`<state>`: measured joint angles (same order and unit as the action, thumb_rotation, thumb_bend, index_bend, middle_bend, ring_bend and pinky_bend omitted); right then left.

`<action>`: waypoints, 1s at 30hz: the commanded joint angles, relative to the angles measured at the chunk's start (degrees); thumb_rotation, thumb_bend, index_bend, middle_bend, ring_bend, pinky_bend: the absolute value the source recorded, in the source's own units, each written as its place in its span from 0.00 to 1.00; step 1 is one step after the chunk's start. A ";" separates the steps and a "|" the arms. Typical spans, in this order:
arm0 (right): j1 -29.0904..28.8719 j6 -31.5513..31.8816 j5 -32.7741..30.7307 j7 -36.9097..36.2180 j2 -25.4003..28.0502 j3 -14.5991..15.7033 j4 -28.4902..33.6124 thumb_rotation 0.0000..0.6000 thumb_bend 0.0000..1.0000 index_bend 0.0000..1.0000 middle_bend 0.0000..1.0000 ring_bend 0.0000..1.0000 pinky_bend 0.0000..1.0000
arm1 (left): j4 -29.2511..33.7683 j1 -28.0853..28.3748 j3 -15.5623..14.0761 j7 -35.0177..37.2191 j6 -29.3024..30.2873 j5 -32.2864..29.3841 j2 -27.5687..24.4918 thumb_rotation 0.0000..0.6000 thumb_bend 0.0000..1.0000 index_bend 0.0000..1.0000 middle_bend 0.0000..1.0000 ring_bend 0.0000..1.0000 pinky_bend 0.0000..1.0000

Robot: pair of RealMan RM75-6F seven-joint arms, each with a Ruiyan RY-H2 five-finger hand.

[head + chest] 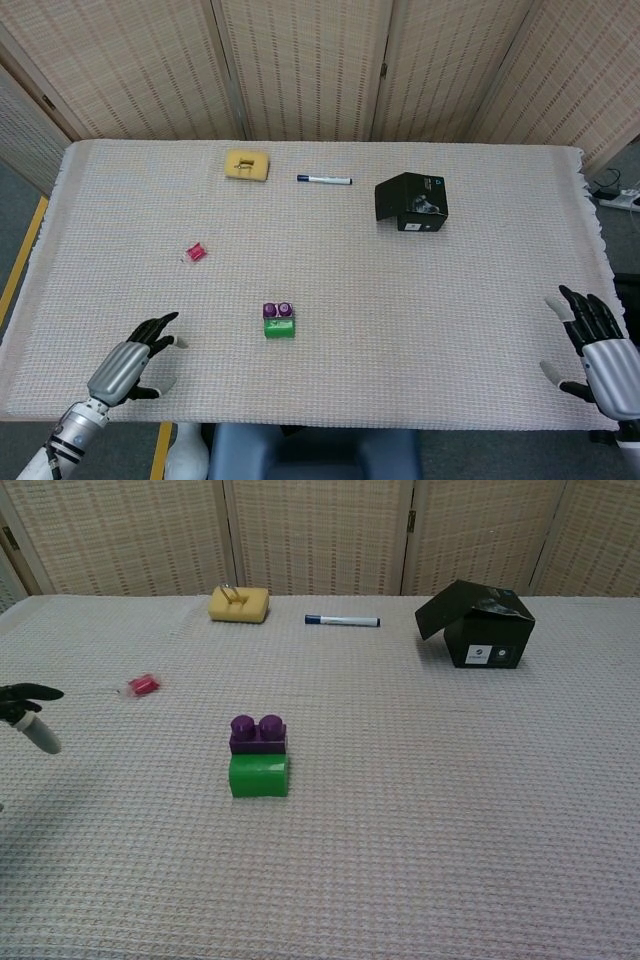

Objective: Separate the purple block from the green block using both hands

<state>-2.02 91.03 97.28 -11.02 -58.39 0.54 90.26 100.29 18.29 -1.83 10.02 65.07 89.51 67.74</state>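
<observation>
While both hands hover with fingers spread and holding nothing, the purple block (258,733) sits joined to the far side of the green block (259,776), studs up, the pair's long axis running away from the robot. The left hand (128,363) hangs left of the pair, the right hand (600,349) well to its right. A woven cloth (470,300) covers the table before ribbed folding screens (300,65).

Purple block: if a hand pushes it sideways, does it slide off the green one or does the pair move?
The purple block sits pressed against the green block, so the pair probably shifts together. Both look rigid and light. The woven cloth likely adds drag, so tipping seems possible. Neither hand touches them yet.
</observation>
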 commanded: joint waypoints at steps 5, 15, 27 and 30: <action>-1.13 -0.94 1.96 -2.63 0.91 1.08 -0.81 1.00 0.30 0.00 0.00 0.00 0.00 | 4.01 4.30 7.45 -12.66 -0.42 -12.05 10.87 1.00 0.42 0.33 0.02 0.00 0.00; -1.70 -0.47 3.81 -7.94 1.80 2.24 -2.75 1.00 0.30 0.00 0.00 0.00 0.00 | 1.13 10.49 11.03 -24.49 -4.70 -24.42 20.01 1.00 0.42 0.30 0.01 0.00 0.00; -2.26 -1.48 3.15 -10.54 2.22 2.83 -3.46 1.00 0.30 0.00 0.00 0.00 0.00 | -8.89 15.26 12.81 -30.02 -1.25 -23.23 30.73 1.00 0.41 0.33 0.01 0.00 0.00; -2.57 -1.95 2.89 -10.96 2.24 2.82 -3.65 1.00 0.30 0.00 0.00 0.00 0.00 | -11.35 15.62 13.15 -28.23 -1.08 -22.33 31.80 1.00 0.41 0.33 0.01 0.00 0.00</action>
<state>-4.50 89.20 100.28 -21.91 -56.16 3.37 86.66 90.40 33.43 10.98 -19.28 63.54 66.33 98.56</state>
